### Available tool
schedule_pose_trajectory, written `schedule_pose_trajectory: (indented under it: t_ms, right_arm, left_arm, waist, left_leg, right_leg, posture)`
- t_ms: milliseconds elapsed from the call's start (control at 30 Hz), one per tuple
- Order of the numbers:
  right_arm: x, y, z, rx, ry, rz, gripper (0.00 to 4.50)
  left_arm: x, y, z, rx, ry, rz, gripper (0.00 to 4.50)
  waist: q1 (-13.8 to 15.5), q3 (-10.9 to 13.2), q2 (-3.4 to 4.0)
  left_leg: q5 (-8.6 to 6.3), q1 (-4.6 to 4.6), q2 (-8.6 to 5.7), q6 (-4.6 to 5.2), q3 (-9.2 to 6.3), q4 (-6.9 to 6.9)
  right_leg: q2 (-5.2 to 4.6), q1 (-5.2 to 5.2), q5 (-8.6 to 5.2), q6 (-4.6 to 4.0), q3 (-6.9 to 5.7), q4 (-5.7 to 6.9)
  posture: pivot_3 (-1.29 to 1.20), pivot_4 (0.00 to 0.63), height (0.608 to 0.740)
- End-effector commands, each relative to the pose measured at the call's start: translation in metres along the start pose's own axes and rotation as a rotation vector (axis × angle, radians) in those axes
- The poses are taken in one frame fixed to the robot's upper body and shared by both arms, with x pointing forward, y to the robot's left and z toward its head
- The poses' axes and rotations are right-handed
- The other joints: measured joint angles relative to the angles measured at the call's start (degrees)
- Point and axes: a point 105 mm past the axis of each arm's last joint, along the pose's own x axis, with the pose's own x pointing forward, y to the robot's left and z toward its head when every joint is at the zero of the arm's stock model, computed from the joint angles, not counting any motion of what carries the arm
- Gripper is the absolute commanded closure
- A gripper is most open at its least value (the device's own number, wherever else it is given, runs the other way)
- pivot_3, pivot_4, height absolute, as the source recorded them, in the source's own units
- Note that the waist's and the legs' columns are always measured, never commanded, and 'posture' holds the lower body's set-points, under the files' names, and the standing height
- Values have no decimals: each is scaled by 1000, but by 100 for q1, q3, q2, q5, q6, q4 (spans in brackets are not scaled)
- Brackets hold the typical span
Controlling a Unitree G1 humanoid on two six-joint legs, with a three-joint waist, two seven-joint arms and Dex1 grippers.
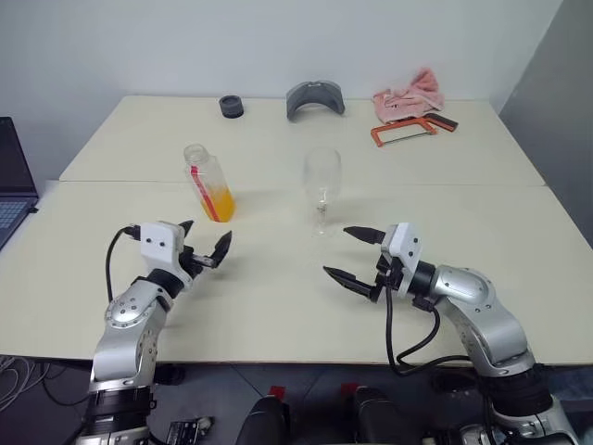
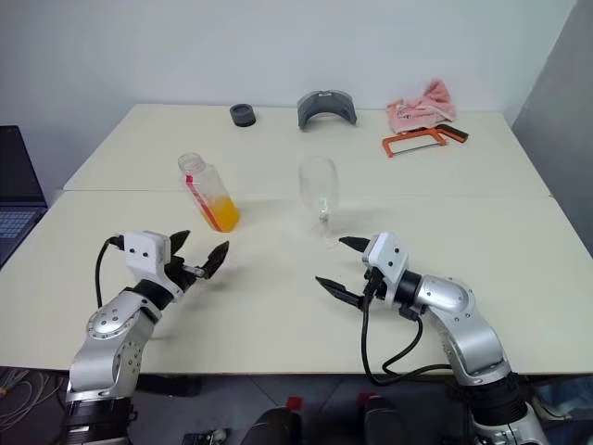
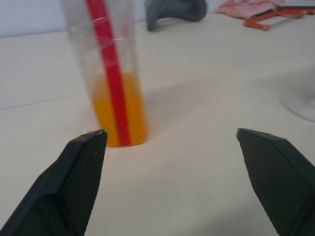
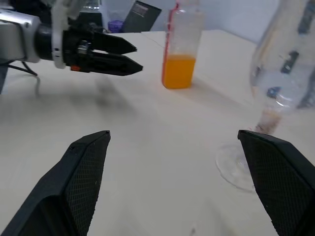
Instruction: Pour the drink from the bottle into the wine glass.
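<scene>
The clear bottle (image 1: 208, 182) with a red stripe stands uncapped on the cream table (image 1: 278, 306), left of centre. Orange drink (image 1: 219, 202) fills about its lower third. To its right stands the wine glass (image 1: 321, 188), upright, with no orange liquid visible in its bowl. My left gripper (image 1: 206, 241) is open, a short way in front of the bottle (image 3: 112, 78), with nothing between its fingers. My right gripper (image 1: 347, 252) is open too, empty, just in front of the glass (image 4: 278, 83) and pointing left toward the left gripper (image 4: 123, 56).
Along the table's far edge lie a small black ring (image 1: 232, 106), a grey curved piece (image 1: 315, 97), a pink cloth (image 1: 409, 95) and an orange hacksaw (image 1: 412, 130). A laptop (image 1: 13, 185) sits off the table's left side. A seam (image 1: 445, 184) crosses the table behind the bottle and glass.
</scene>
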Motion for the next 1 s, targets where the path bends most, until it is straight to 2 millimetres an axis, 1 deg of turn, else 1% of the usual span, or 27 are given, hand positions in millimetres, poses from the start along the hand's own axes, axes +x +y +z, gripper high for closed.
schedule_pose_trajectory:
  t_ms: [33,167,433,667,833,1000]
  right_arm:
    - [2,15,23,-14,-54,100,66]
    - [3,20,27,-8,-36,151,66]
    - [8,18,31,-16,-27,153,66]
    - [11,16,38,-39,-36,161,66]
    - [15,15,43,-52,-49,170,66]
    - [17,14,48,-64,-58,177,66]
  left_arm:
    - [6,19,18,36,-62,68,0]
    - [14,24,24,59,-69,46,0]
    - [29,28,33,67,-76,1,0]
    - [46,26,37,54,-74,-40,0]
    - [58,23,36,40,-58,-66,0]
    - [71,24,43,44,-75,-61,0]
  waist:
    - [21,-1,-1]
    - [24,-1,-1]
    - [29,-1,-1]
    - [34,-1,-2]
    - [33,-1,-2]
    - [33,-1,-3]
  left_leg:
    - [0,0,0,0,-1,1]
    - [0,-1,-1,0,-4,1]
    - [0,-3,-1,-1,-10,1]
    - [1,-6,-3,-1,-15,1]
    - [1,-7,-3,-2,-17,2]
    - [1,-11,-4,-2,-21,3]
  right_leg:
    - [0,1,0,0,-2,-1]
    - [0,2,0,0,-4,-4]
    - [0,1,0,0,-8,-6]
    - [1,1,0,0,-13,-6]
    - [1,0,0,0,-15,-6]
    - [1,-2,0,0,-17,-7]
  posture:
    - [0,150,740]
    - [0,150,740]
    - [0,150,740]
    - [0,150,740]
    - [0,150,740]
    - [0,150,740]
